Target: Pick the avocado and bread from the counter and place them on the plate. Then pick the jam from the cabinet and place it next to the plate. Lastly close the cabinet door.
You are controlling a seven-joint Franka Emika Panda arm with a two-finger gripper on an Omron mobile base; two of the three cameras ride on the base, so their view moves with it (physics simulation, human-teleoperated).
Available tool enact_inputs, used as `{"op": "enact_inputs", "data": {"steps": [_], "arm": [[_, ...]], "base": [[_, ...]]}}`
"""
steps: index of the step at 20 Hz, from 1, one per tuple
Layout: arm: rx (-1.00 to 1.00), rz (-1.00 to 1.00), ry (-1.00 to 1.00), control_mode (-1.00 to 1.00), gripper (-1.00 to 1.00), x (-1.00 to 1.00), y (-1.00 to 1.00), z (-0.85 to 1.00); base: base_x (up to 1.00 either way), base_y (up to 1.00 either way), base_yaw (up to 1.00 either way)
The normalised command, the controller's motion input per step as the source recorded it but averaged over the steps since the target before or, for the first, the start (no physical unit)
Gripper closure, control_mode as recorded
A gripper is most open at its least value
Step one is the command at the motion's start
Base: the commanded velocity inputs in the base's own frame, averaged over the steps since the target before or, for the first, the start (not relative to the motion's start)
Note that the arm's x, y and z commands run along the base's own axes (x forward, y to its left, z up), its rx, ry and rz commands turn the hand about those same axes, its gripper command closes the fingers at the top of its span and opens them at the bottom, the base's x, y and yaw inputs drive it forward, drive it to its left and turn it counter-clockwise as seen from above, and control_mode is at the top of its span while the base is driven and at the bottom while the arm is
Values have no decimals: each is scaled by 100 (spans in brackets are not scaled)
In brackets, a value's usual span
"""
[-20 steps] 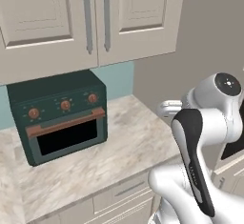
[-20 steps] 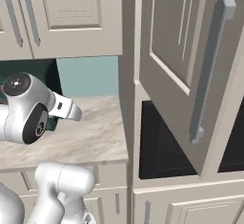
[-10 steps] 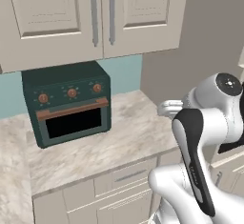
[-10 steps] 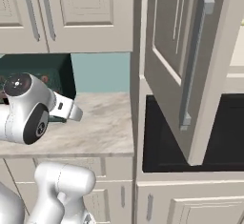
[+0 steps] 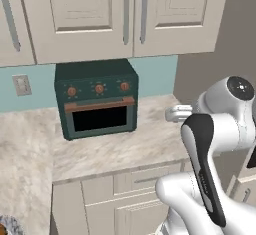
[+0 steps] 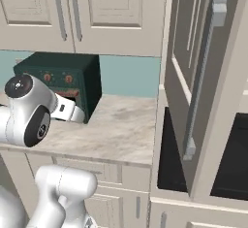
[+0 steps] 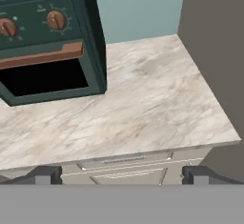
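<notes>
The gripper [image 7: 121, 174] looks down on the counter [image 7: 143, 108], its two dark fingertips [image 7: 45, 174] standing wide apart with nothing between them. Ahead of the tips and to their left sits a dark green toaster oven [image 7: 47, 42] with three orange-brown knobs [image 7: 56, 20], an orange-brown bar handle [image 7: 40, 56] and a black window. A grey-brown wall panel [image 7: 214, 42] closes the counter on the right; just beyond the fingertips runs a cream drawer front [image 7: 124, 163] under the counter's edge, and a pale blue backsplash [image 7: 138, 6] lies farthest ahead.

The whole view shifts, so the base is moving. The oven [image 5: 97, 99] now sits nearer the middle of the left base view, and the open door [image 6: 203, 76] appears further right, revealing more counter [image 6: 123, 127].
</notes>
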Motion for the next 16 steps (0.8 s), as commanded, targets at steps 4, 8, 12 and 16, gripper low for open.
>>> {"op": "enact_inputs", "data": {"steps": [4, 8, 12, 16], "arm": [[0, 0, 0, 100, -100, 0, 0, 0], [0, 0, 0, 100, -100, 0, 0, 0], [0, 0, 0, 100, -100, 0, 0, 0], [0, 0, 0, 100, -100, 0, 0, 0]], "base": [[-13, -8, 30], [-46, -22, 21], [-75, -24, 19], [-93, -25, 16]]}}
